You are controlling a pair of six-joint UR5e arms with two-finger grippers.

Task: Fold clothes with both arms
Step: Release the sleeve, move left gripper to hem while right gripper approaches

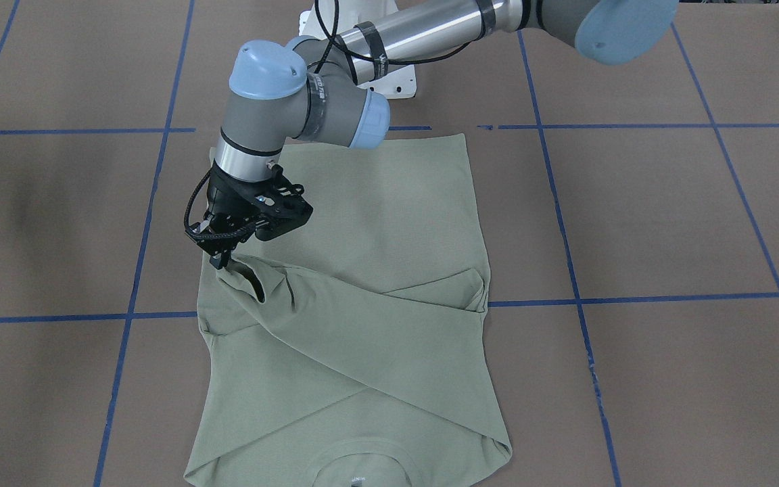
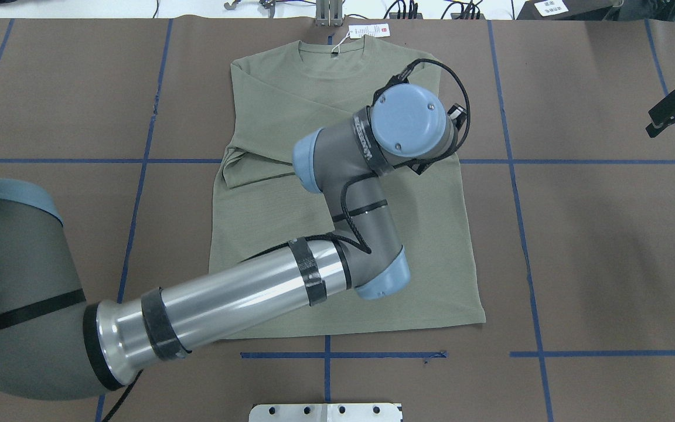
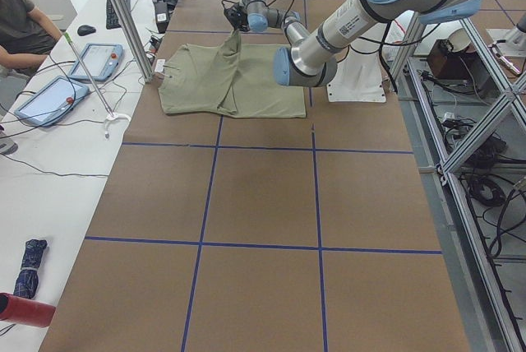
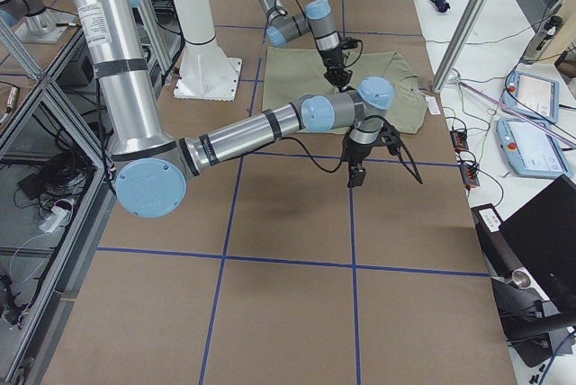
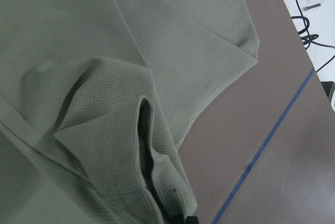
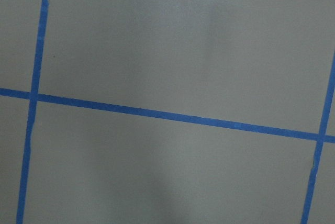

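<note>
Pinching the cuff of one sleeve (image 1: 362,338), the left gripper (image 1: 222,262) is closed on the shirt (image 1: 389,223) at left-centre of the front view. You can see its black fingertips tilted down onto the fabric, and the cuff is bunched into a small raised peak there. The shirt is a soft, pale green knit with a fine waffle texture, which shows best in the left wrist view. It lies flat in the middle of the table (image 1: 667,223), with its straight hem at the top of the front view and its round collar at the bottom edge. The held sleeve runs as a smooth diagonal band from the cuff down to the lower right shoulder and crosses over the other folded sleeve. A white paper tag (image 2: 370,30) lies just off the collar at the top of the overhead view.

The left arm (image 1: 403,30), silver tube and grey joints with light-blue caps, comes in from the upper right and hangs over the shirt's body. The table is matt brown, marked into squares by blue tape lines (image 1: 633,297). You have wide brown surface on either side of the shirt's long edges. The right gripper (image 4: 354,176) hangs above the table, well apart from the shirt, and it is open.
</note>
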